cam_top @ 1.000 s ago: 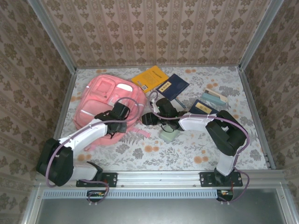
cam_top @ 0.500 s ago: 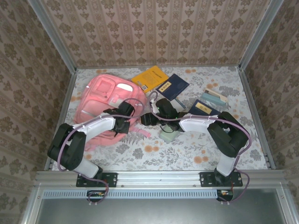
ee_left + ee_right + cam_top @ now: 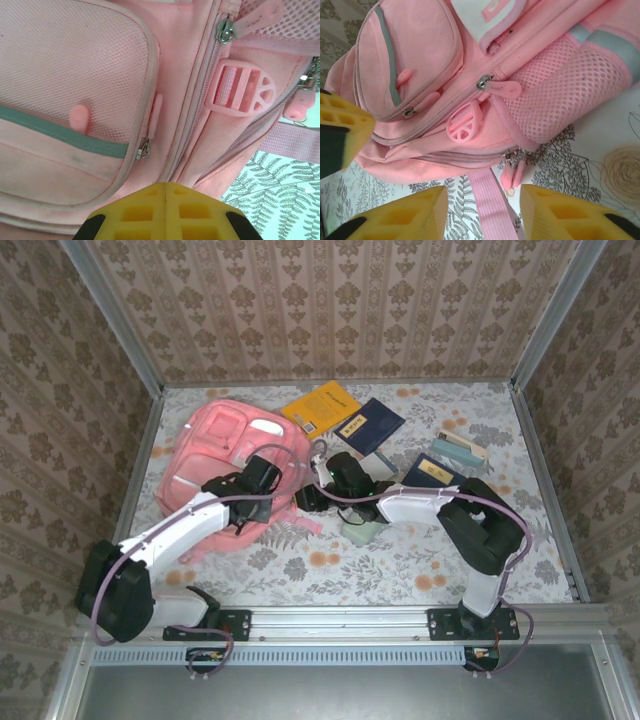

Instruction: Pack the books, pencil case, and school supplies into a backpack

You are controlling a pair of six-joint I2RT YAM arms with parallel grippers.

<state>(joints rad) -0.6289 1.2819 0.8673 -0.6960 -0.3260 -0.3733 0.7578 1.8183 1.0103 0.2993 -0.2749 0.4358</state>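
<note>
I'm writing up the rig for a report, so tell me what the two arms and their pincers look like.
Both the left arm and right arm have white links, bulky black joints and a looping purple cable. The left pincer and right pincer have yellow fingers moulded with square pockets, on black backing.

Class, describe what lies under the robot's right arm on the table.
The mint-green pencil case pokes out beneath the right arm; its far part is covered. A navy book has its near edge hidden too.
</note>
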